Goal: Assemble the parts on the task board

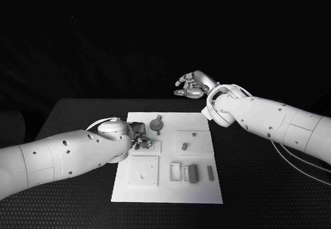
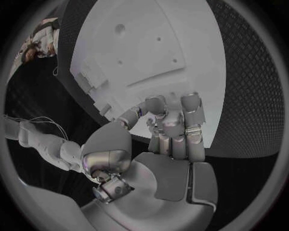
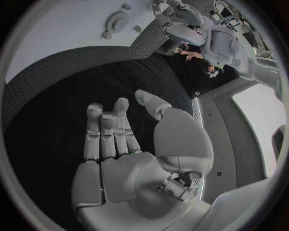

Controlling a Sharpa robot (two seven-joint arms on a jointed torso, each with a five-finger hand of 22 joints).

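The white task board (image 1: 170,187) lies in the middle of the black table. A round gear-like part (image 1: 157,124) sits near its far edge, and a small piece (image 1: 185,145) rests on a square recess. Two open trays, a thick cylinder and a slim bar lie side by side toward the near right. My left hand (image 1: 139,137) hovers low over the board's left middle. Its fingers (image 2: 175,125) curl in with the thumb close to them, and I cannot tell whether anything is between them. My right hand (image 1: 194,85) is raised beyond the board's far edge, its fingers (image 3: 111,130) half curled and holding nothing.
A square plate (image 1: 145,170) with small holes takes up the board's near left. Black table surface (image 1: 271,199) surrounds the board (image 2: 151,48) on all sides. The gear-like part (image 3: 117,21) and the board's far edge (image 3: 60,29) lie ahead of my right palm.
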